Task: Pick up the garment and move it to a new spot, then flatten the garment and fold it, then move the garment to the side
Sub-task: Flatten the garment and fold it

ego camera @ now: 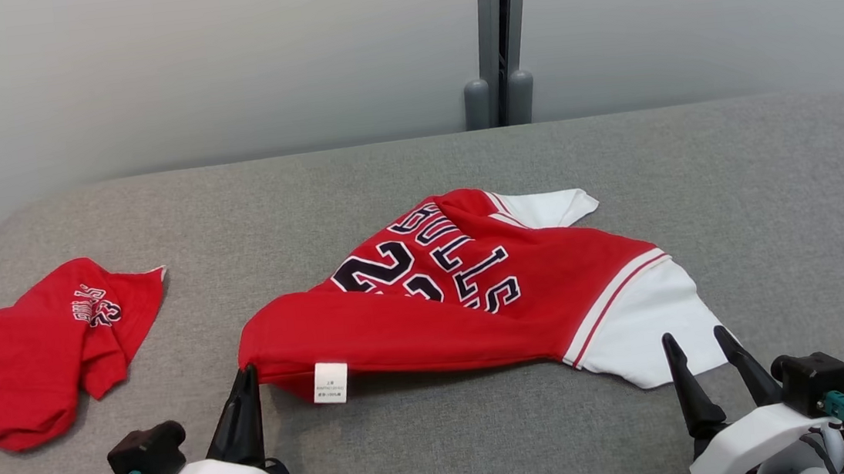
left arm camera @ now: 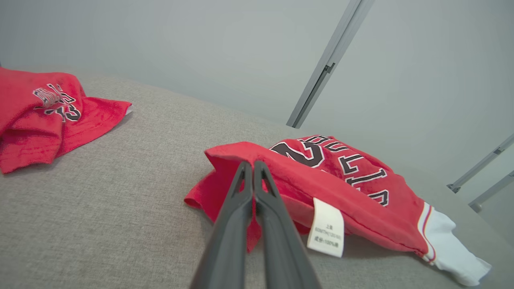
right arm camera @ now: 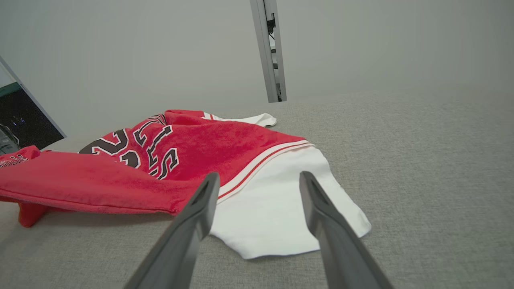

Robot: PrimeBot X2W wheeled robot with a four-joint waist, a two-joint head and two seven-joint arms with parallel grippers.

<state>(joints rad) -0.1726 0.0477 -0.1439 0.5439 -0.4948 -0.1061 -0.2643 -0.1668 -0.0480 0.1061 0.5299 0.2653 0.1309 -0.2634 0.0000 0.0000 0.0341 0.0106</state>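
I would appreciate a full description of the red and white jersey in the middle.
The red and white jersey looks like soft towelling, with dark white-edged lettering, white sleeves with striped trim and a white care label at its hem. It lies crumpled and folded over on the grey fabric surface. The left hand is shut on its red corner; the open right hand stands at one white sleeve.

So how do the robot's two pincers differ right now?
The left pincer is shut, pinching the red corner of the jersey; the right pincer is open, gripping nothing. The left is by the label, the right by the white sleeve. Both are dark, long, and point at that jersey.
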